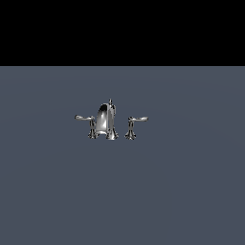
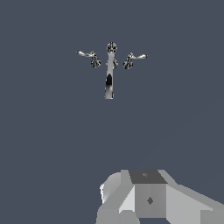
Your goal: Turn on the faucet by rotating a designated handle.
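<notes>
The faucet point(image 1: 106, 120) is a small chrome set standing on a flat grey surface, with an arched spout topped by a knob. The handle point(image 1: 84, 117) is the slim lever on a flared post at the exterior view's left, its arm pointing left. In the wrist view the faucet point(image 2: 109, 78) appears from above, with the handle point(image 2: 87, 54) beside the spout. Only the grey body of my gripper point(image 2: 148, 197) shows at the picture's edge, far from the faucet and touching nothing. Its fingers are out of sight. The arm does not appear in the exterior view.
A twin lever point(image 1: 137, 118) on its own post stands at the exterior view's right of the spout, its arm pointing right; it shows in the wrist view too point(image 2: 135, 57). The grey surface point(image 1: 182, 191) stretches all around the faucet.
</notes>
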`<state>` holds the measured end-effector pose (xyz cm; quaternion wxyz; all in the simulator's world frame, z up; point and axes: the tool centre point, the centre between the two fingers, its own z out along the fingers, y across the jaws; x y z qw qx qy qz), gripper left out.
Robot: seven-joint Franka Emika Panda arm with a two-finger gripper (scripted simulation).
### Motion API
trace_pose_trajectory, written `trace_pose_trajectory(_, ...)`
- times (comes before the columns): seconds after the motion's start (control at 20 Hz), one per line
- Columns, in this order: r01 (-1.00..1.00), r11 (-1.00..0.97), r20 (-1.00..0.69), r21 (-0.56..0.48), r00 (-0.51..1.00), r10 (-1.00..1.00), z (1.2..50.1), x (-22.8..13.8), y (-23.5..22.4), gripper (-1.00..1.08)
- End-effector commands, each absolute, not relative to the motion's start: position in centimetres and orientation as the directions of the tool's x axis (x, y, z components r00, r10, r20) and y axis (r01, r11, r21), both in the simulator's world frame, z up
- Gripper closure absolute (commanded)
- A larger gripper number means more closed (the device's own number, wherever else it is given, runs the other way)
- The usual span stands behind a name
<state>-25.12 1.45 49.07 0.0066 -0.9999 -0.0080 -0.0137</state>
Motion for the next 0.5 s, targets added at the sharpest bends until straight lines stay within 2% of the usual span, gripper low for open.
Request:
trace_pose_trajectory(0.0,0.016,-1.0,0.027,-0.013,0.999,0.016,49.07,-25.12,1.45,1.08)
trace_pose_trajectory(0.45,-0.025,-1.0,0.026,-0.013,0.999,-0.025,48.1,-24.8,2.42,1.08)
